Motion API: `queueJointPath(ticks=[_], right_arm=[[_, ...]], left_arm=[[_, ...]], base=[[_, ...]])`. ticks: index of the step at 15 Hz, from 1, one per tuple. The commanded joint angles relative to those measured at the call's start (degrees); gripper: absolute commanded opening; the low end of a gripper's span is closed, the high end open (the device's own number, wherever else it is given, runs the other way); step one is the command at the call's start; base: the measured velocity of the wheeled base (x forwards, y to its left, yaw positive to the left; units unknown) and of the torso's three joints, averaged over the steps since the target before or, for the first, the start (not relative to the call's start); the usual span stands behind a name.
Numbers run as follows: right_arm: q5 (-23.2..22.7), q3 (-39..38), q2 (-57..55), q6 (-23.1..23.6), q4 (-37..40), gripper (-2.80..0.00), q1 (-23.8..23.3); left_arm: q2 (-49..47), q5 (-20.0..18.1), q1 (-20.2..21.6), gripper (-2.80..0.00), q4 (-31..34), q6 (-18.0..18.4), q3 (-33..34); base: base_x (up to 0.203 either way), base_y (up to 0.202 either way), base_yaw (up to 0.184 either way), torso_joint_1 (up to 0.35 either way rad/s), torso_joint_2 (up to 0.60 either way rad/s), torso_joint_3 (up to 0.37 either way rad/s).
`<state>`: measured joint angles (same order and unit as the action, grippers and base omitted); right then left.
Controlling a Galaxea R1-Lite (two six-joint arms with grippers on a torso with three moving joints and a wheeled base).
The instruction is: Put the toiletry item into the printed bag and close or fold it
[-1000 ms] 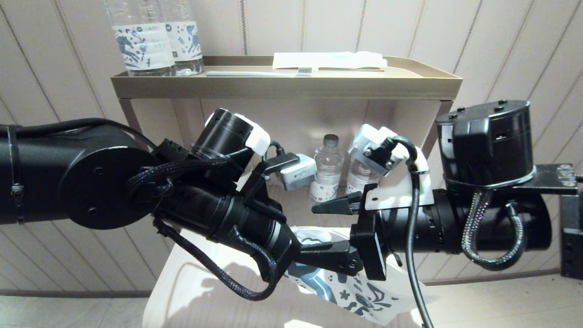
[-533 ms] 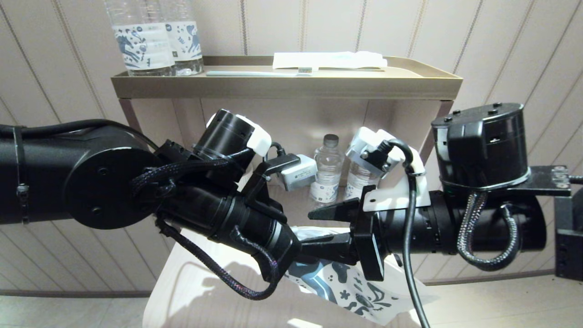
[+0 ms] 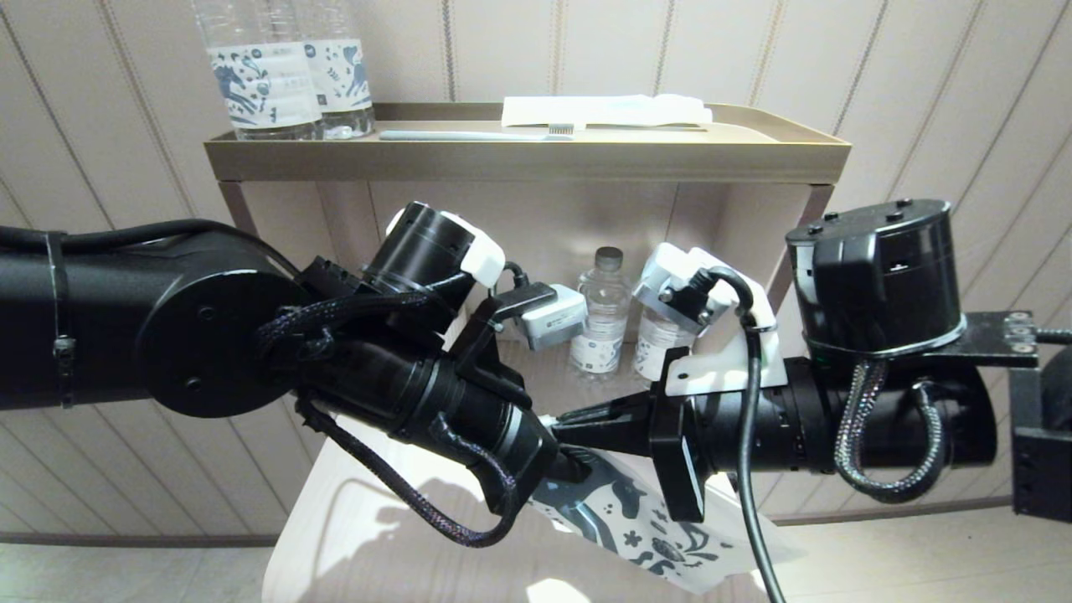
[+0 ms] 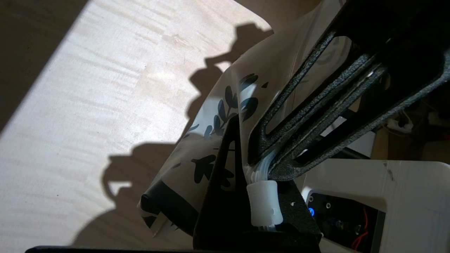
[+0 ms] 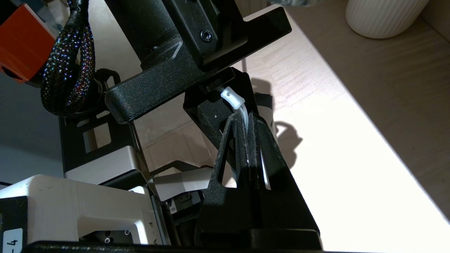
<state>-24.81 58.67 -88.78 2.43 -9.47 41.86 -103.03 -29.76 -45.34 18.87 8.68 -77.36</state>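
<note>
We are holding the printed bag (image 3: 624, 523) up in the air between our two arms, above the pale wooden table (image 3: 352, 544). A second ago our right gripper (image 3: 569, 416) was standing wide apart beside the bag's top edge; now its jaws are pressed together on the clear zip strip (image 5: 248, 121), right next to the small white slider (image 4: 264, 202). Our left gripper (image 3: 563, 459) is clamped on the same top edge, touching the right one, with the bag hanging down below both.

This means we are now pinching the zip from both sides, so we judge that we are starting the closing step.

We cannot see the white toiletry stick anywhere outside the bag, and the plastic is hiding whatever is inside, so we cannot tell for certain that it is in there. The toothbrush (image 3: 469, 134) and the white packet (image 3: 603, 109) are lying on the shelf tray (image 3: 519, 159) beside the water bottles (image 3: 285, 75).
</note>
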Motion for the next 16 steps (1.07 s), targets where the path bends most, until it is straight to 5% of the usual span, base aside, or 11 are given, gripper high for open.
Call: queueJointPath(ticks=[1,6,9,15,16], right_arm=[[-0.2,-0.1,-0.2,0.0,0.0,-2.8,0.1],[-0.6,0.0,0.6,0.2,0.0,-2.8,0.5],[-5.1,0.4,0.8,0.0,0.2,-2.8,0.3],[-5.3,1.0,0.1,-0.2,0.0,-2.8,0.1],[-5.3,1.0,0.0,-0.2,0.0,0.0,0.0]], left_arm=[[-0.4,-0.2,0.0,-2.8,0.0,0.1,-0.2],[-0.3,-3.8,0.0,-2.8,0.0,0.2,-0.3],[-0.3,-4.0,0.2,-2.8,-0.1,0.0,-0.1],[-0.2,-4.2,0.2,-2.8,-0.1,0.0,0.4],[-0.2,-4.2,0.2,-2.8,-0.1,0.0,0.4]], base=[[0.0,0.0,0.0,0.0,0.0,0.0],[0.0,0.0,0.0,0.0,0.0,0.0],[0.0,0.0,0.0,0.0,0.0,0.0],[0.0,0.0,0.0,0.0,0.0,0.0],[0.0,0.0,0.0,0.0,0.0,0.0]])
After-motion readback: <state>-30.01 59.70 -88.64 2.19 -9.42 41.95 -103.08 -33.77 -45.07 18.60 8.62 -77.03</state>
